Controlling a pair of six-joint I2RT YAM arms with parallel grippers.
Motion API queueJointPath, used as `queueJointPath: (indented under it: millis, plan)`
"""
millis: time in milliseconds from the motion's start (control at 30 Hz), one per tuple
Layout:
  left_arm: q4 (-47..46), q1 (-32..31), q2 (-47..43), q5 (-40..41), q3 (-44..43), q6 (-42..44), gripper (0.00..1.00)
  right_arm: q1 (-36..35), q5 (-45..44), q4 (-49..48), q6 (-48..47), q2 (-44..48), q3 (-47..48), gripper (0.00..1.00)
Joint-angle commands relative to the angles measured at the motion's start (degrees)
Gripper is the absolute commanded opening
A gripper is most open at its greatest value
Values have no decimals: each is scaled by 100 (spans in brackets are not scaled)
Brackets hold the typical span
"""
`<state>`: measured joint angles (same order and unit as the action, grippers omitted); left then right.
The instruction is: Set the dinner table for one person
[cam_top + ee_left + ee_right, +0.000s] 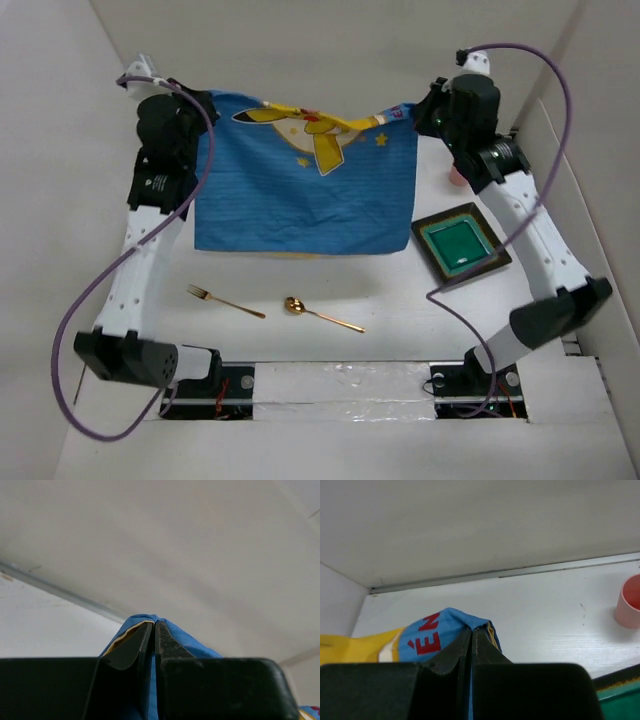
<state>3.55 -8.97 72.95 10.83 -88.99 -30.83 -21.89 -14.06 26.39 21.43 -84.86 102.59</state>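
Observation:
The blue cartoon-printed cloth mat [300, 190] hangs spread between my two arms over the far half of the white dinner table [400, 300]. Its near edge lies just above a gold fork [225, 301] and a gold spoon [320, 313]. My left gripper [207, 103] is shut on the mat's far left corner; the wrist view shows blue cloth [185, 637] folded over the closed tips [153, 625]. My right gripper [412, 112] is shut on the far right corner, where red letters show on the cloth [435, 632] beside the closed tips [472, 629].
A square green plate with a brown rim [461, 243] lies right of the mat, under my right arm. A pink cup [630, 607] stands beyond it near the right wall. White walls bound the table at the back and on both sides.

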Motion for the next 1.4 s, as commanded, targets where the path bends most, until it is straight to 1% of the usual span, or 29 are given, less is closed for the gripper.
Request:
queueJointPath:
  millis: [0,33,67,100,133,167,200,233,267,367,433,467,533,567,600,633,667,700,733,767,833,867,933,967,1000,1133,1200,1300,1367]
  plan:
    - [-179,53,657,7,-171,95,0,220,509,-126,-192,-697,691,0]
    - [-153,53,781,-89,-397,51,0,299,580,-108,-192,-1064,1119,0]
    - [-153,201,895,-307,-487,-36,0,299,676,14,-183,-1250,1384,0]
    - [-214,464,1001,-536,-540,-185,0,360,703,67,-174,-1409,1631,0]
    - [-284,623,1115,-938,-549,-343,0,361,703,155,-174,-1550,1894,0]
    - [-468,755,1142,-1047,-540,-649,0,413,747,330,-174,-1786,2401,0]
    - [-539,896,1186,-1378,-523,-783,0,414,782,392,-157,-1875,2615,0]
    - [-575,1063,1178,-1599,-523,-871,0,466,817,428,-165,-1937,2800,0]
    - [-584,1064,1143,-1628,-497,-924,0,466,887,498,-166,-1964,3011,0]
    - [-601,1135,933,-1768,-313,-916,0,466,949,490,-174,-1772,2943,0]
    - [-654,1187,722,-1838,-102,-890,0,519,984,359,-174,-1561,2374,0]
    - [-715,1187,582,-1926,160,-855,0,580,1019,201,-174,-1316,1814,0]
    - [-803,1187,458,-2022,547,-837,0,581,1133,25,-113,-1060,1101,0]
    - [-951,1187,370,-2058,1054,-846,0,641,1308,-220,-43,-928,688,0]
    - [-1022,1187,248,-2111,1338,-872,0,642,1362,-388,18,-797,266,0]
    - [-1084,1187,194,-2190,1610,-924,0,642,1545,-528,80,-560,-599,0]
    - [-1189,1187,159,-2243,2118,-925,0,642,1695,-808,211,-454,-1008,0]
    - [-1216,1187,115,-2295,2358,-934,0,694,1749,-933,265,-374,-1378,0]
    - [-1234,1187,106,-2331,2577,-942,0,695,1801,-1047,300,-286,-2069,0]
    - [-1338,1187,106,-2348,3015,-925,0,695,1889,-1231,361,-268,-2380,0]
    - [-1418,1187,193,-2419,3404,-873,0,695,1899,-1364,406,-303,-2900,0]
    - [-1497,1187,254,-2436,3763,-863,0,695,1907,-1426,414,-338,-3302,0]
    - [-1708,1187,456,-2594,4151,-898,0,695,1907,-1426,432,-426,-3604,0]
    - [-1987,1187,509,-2603,4553,-968,0,643,1968,-1522,432,-487,-3892,0]
    - [-2077,1187,606,-2673,4731,-1038,0,642,2004,-1549,432,-505,-4017,0]
    - [-2052,1187,493,-2753,5268,-1109,0,589,2039,-1549,459,-277,-4615,0]
    - [-1737,1187,283,-2674,5497,-1040,0,537,2057,-1401,432,-93,-4869,0]
    - [-1455,1187,98,-2560,5568,-908,0,484,2118,-1347,432,-4,-5029,0]
    - [-1174,1187,79,-2516,5585,-811,0,484,2171,-1119,432,75,-5187,0]
